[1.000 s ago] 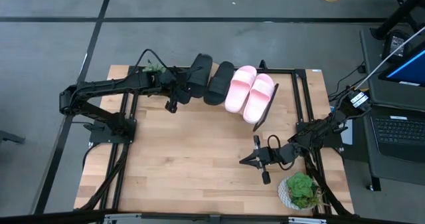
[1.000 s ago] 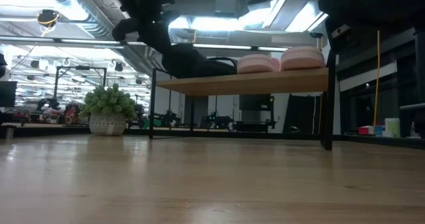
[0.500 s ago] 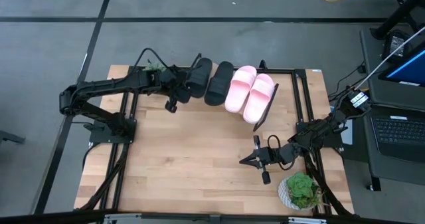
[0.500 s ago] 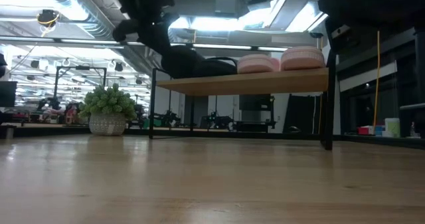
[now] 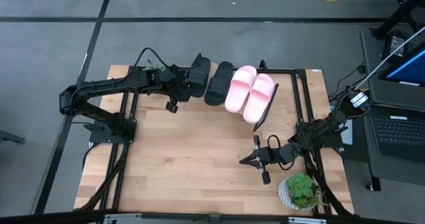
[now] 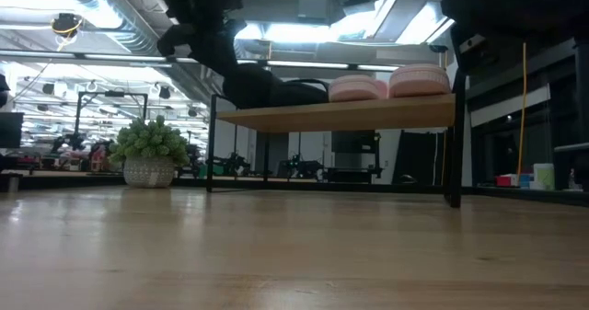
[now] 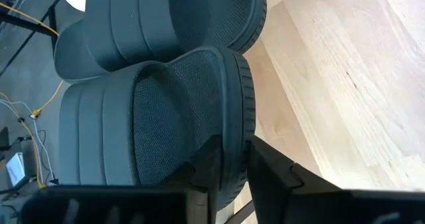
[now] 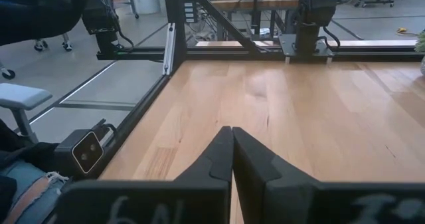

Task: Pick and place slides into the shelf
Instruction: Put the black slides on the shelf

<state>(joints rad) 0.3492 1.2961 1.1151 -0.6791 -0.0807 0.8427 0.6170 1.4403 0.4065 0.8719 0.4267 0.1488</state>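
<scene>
left gripper (image 5: 179, 91) at the far left end of the shelf (image 6: 368, 114), opening at the sole edge of a black slide (image 7: 166, 117); in the left wrist view, dark fingers (image 7: 216, 164) at that rim on both sides, the shoe reaching away ahead of the jaws. second black slide (image 7: 159, 24) lying just beyond this one, side by side and touching or nearly so. probably gripped by the rim because the thin sole edge fits between the jaws while the wide strap would not.

from above, this black slide (image 5: 197, 74) lying over the end of the shelf, next black slide (image 5: 219, 82) just beside it, then the two pink slides (image 5: 250, 93) further along, well away from the jaws. all four in a row with toes the same way, a tidy pack that fills the board. low view: pink pair (image 6: 386, 83) resting on the wood board, dark shapes at the left end under the arm.

looks like the last placement, release starting; cannot tell whether the shoe already rests fully on the board. risk on opening: the slant letting the shoe slide, or a finger catching the neighbour.

right gripper (image 5: 260, 159) waiting well above the table (image 5: 192, 164) near the potted plant (image 5: 300, 189), jaws pressed together on nothing, as the right wrist view shows fingertips (image 8: 222, 151) meeting.
</scene>
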